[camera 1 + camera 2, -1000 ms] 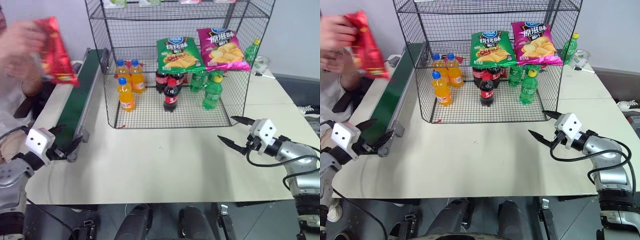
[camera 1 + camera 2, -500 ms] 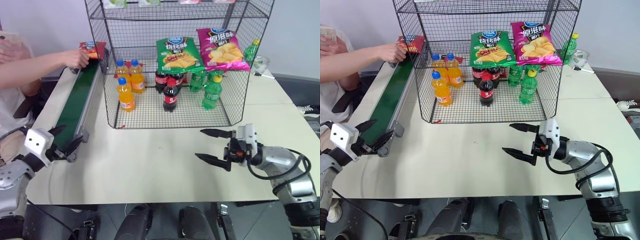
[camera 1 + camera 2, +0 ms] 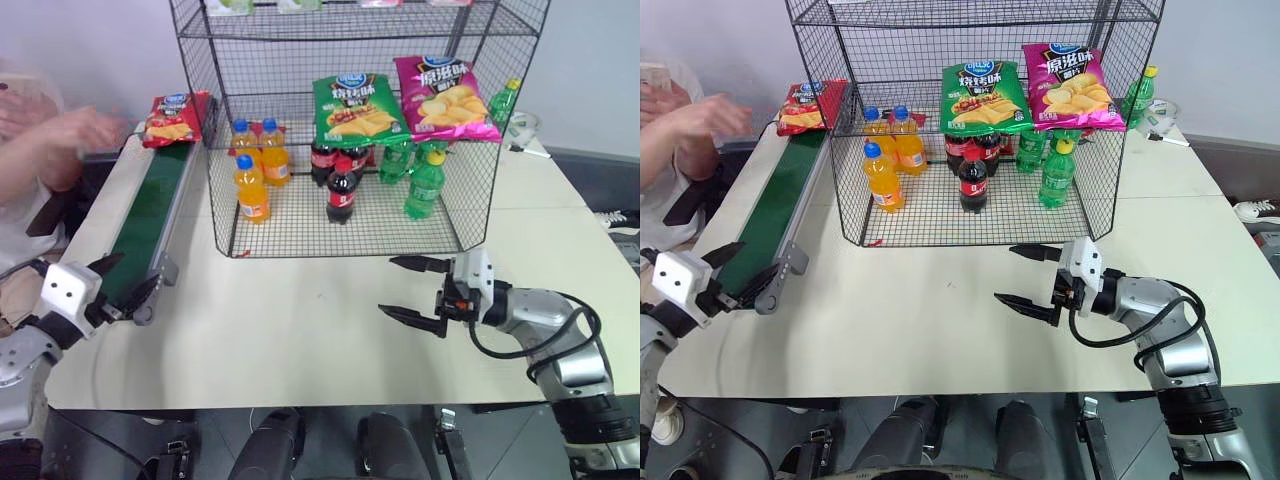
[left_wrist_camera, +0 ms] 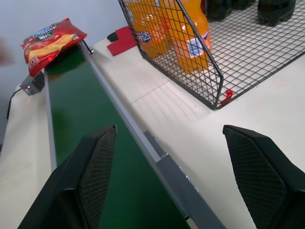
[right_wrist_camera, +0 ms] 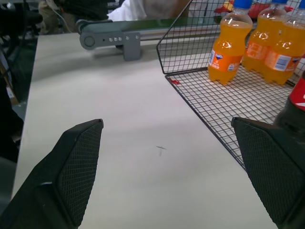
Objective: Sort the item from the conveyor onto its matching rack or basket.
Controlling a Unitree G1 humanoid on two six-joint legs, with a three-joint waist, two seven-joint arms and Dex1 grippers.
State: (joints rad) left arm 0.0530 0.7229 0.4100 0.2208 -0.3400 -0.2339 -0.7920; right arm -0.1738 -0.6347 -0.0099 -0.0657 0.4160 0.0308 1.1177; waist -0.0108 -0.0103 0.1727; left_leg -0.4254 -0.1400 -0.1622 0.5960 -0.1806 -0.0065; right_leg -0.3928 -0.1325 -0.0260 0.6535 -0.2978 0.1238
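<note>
Waiting at the near end of the long dark-green conveyor belt (image 3: 148, 215) for the glossy red crisp bag (image 3: 171, 118).
That bag lies at the belt's far end, beside the tall black wire-mesh rack (image 3: 350, 110). My left hand (image 3: 118, 283) hangs partly open and empty at the near end; my right hand (image 3: 418, 292), also open and empty, hovers over the pale desk (image 3: 300, 330). I judge it best to let the bag come close, then pinch it by an edge, not crushing it.

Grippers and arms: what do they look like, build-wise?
Each gripper, left and right, has two black tapered fingers; the wrist views show a fine mesh texture on the inner pads. Behind the fingers sits a white block with small dark dots. The arms are silver-grey metal, and black cables loop along the right forearm.
</note>
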